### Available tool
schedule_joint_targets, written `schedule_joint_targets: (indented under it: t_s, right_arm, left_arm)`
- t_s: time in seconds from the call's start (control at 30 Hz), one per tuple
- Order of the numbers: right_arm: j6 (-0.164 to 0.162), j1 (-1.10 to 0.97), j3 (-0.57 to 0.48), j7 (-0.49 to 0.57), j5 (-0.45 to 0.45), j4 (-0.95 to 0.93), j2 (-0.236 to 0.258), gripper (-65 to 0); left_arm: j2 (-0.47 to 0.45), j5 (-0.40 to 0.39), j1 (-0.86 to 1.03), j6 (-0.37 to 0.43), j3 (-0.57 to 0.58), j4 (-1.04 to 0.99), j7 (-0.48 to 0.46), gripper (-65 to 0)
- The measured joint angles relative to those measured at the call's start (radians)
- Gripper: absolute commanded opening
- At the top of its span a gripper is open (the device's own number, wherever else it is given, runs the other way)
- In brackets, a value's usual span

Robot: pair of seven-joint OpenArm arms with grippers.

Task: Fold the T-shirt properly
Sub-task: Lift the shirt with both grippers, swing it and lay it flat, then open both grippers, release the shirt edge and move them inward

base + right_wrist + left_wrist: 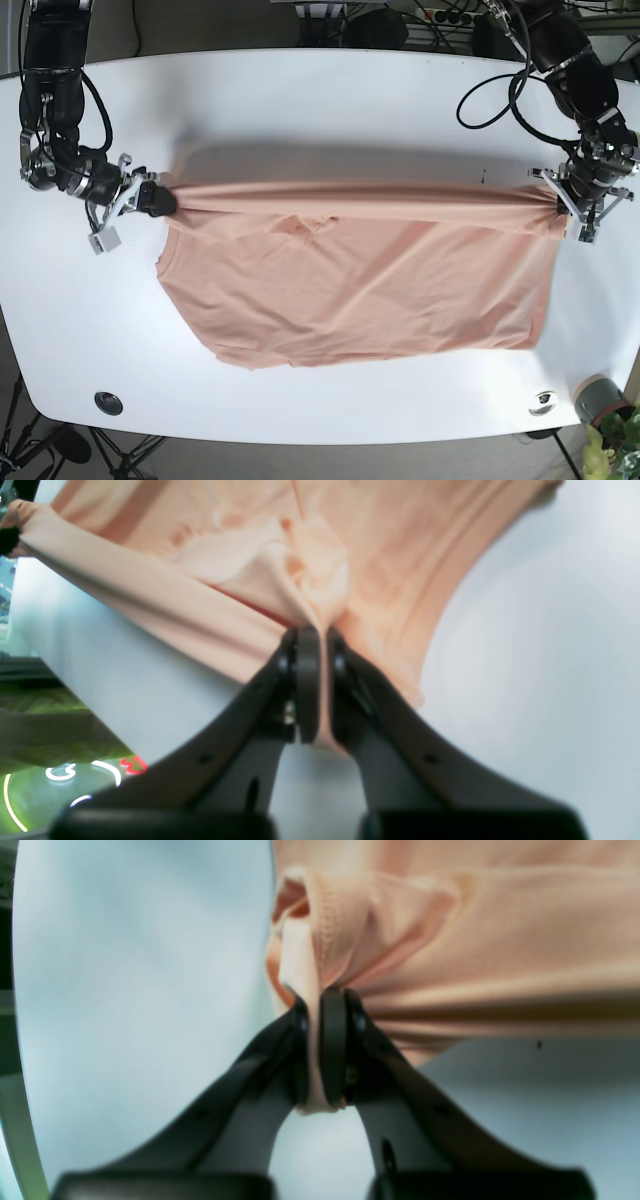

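Note:
A peach T-shirt (350, 280) lies spread on the white table (330, 110), its upper edge lifted and pulled taut between both arms. My left gripper (316, 1050) is shut on a bunched corner of the T-shirt (450, 940); in the base view this gripper (562, 200) sits at the cloth's right end. My right gripper (320, 685) is shut on a pinch of the T-shirt (300, 570); in the base view it (160, 200) holds the left end. The lower part of the shirt rests flat with wrinkles.
The rounded table edge runs near both arms. A grey grommet (108, 403) and a metal fitting (543, 401) sit near the front edge. A small plant pot (600, 400) stands at the front right corner. Cables (490, 100) hang behind the right-side arm.

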Motion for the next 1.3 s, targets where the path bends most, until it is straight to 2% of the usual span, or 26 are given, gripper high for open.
schedule_joint_targets:
  t_s: [0.13,0.37,0.6,0.7,0.83,1.03,1.13,1.17,1.2,1.27,1.3]
  right_arm:
    - [-0.002,-0.059,0.000,-0.002,-0.007,0.000,0.000,-65.0]
    - [-0.001,-0.140,0.000,0.000,-0.003,0.003,0.000,-65.0]
    - [0.003,-0.167,0.000,0.000,0.005,0.003,-0.001,-65.0]
    - [0.037,-0.165,0.000,0.000,0.005,0.006,-0.001,-65.0]
    - [0.037,-0.156,0.000,0.000,0.008,0.006,-0.003,-65.0]
    - [0.035,-0.139,0.001,0.003,-0.007,0.006,-0.010,-65.0]
    - [0.034,-0.134,0.001,0.001,-0.015,0.004,-0.026,-64.0]
    - [0.033,-0.132,0.001,-0.001,-0.017,0.004,-0.027,-61.0]
    - [0.033,-0.129,0.001,0.000,-0.018,0.004,-0.028,-56.0]
    - [0.032,-0.128,0.001,0.001,-0.018,0.004,-0.027,-47.7]
    - [0.032,-0.129,0.002,0.005,-0.019,0.004,-0.025,-40.3]
  left_arm:
    - [0.006,-0.002,0.051,-0.003,-0.003,0.000,-0.048,-65.0]
    - [0.008,-0.002,0.109,-0.003,-0.012,0.000,-0.050,-65.0]
    - [0.009,-0.012,0.120,-0.014,-0.079,-0.010,-0.054,-65.0]
    - [0.012,-0.017,0.117,-0.016,-0.105,-0.031,-0.055,-65.0]
    - [0.011,-0.016,0.117,-0.016,-0.120,-0.045,-0.054,-64.7]
    - [0.008,-0.121,0.103,-0.014,-0.123,-0.077,-0.047,-63.5]
    - [0.008,-0.119,0.104,-0.011,-0.123,-0.079,-0.047,-52.5]
    - [0.008,-0.117,0.104,-0.011,-0.123,-0.079,-0.046,-47.2]
    - [0.006,-0.115,0.104,-0.011,-0.123,-0.081,-0.046,-41.5]
    - [0.002,-0.114,0.103,-0.010,-0.123,-0.087,-0.047,-34.6]
    - [-0.002,-0.115,0.103,-0.008,-0.123,-0.089,-0.047,-29.3]
